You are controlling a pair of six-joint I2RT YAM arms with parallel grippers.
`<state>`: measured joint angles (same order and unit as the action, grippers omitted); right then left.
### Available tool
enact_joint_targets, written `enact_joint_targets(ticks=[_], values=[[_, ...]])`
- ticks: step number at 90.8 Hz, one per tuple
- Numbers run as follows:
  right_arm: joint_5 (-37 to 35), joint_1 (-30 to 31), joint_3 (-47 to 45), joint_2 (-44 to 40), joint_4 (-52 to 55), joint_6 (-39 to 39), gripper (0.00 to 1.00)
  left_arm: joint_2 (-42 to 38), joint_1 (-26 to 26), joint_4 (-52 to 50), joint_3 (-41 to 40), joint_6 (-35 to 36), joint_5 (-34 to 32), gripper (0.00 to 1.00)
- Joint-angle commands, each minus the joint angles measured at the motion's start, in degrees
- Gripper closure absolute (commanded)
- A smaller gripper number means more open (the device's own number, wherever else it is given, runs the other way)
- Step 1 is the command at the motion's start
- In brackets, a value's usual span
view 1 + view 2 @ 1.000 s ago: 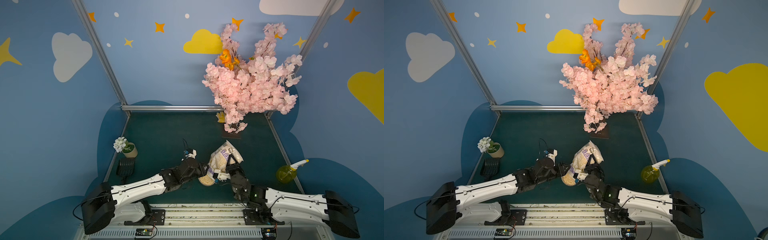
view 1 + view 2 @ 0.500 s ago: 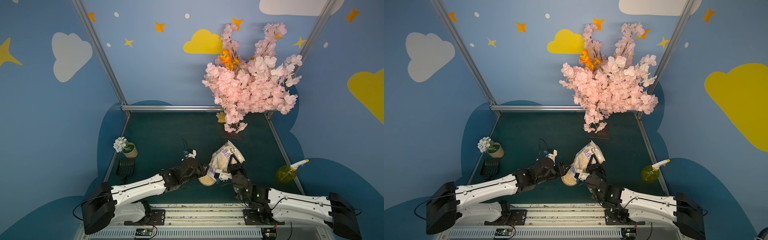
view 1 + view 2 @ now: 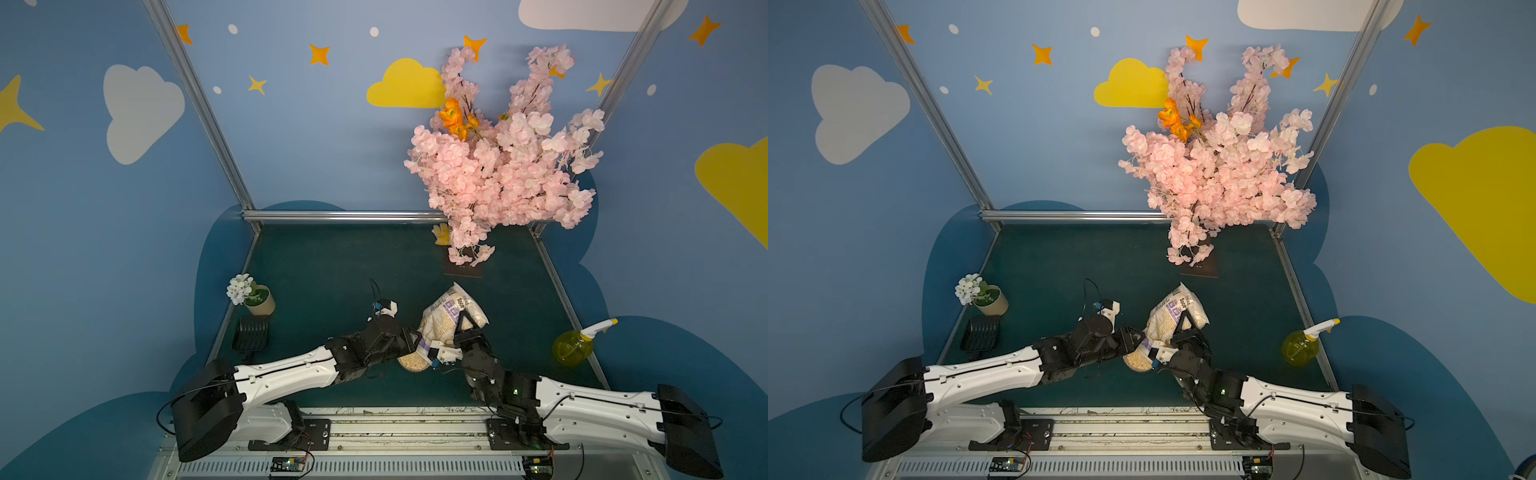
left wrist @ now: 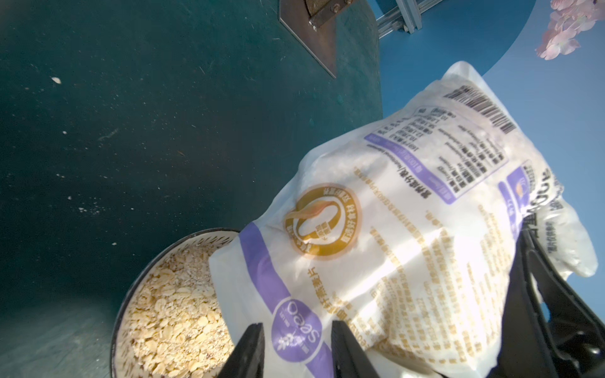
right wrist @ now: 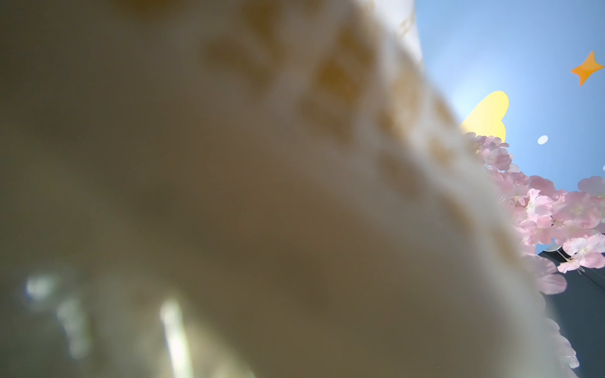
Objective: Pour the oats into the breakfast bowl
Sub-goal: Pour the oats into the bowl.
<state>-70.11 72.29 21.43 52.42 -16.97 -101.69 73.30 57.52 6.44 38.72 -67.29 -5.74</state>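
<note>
Right gripper [image 3: 464,324] is clamped across the upper half of the bag [image 3: 442,322]. The bag is held tilted above the green table [image 3: 332,270], its lower end dipping over the bowl [image 4: 193,240] at front centre, between the two arms. Oats [image 4: 170,311] lie heaped in the bowl, pale flakes close to its rim. Left gripper [image 4: 296,327] meets the bag's lower end, fingers [image 4: 248,347] partly apart either side of the purple logo; whether they pinch the plastic cannot be told.
</note>
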Motion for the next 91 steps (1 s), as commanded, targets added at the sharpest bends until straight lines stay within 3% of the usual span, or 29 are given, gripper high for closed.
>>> enact_joint_targets(ticks=[1, 29, 52, 91], values=[[-3.4, 0.8, 2.9, -1.1, -10.7, 1.4, 1.00, 0.8, 0.2, 2.1, -0.3, -0.4, 1.3, 0.62], [-3.2, 0.0, 3.8, -1.7, -8.0, 2.2, 1.00, -1.0, 0.7, 5.1, -3.4, -4.0, 0.4, 0.50], [-3.4, -0.2, 3.4, -0.5, -9.9, 1.4, 1.00, -5.5, 2.9, 5.8, -7.2, -9.1, -4.2, 0.50], [-3.3, 0.4, 4.8, 1.5, -12.3, 0.4, 1.00, 0.4, 4.2, 16.7, -8.8, -13.7, -3.2, 0.57]])
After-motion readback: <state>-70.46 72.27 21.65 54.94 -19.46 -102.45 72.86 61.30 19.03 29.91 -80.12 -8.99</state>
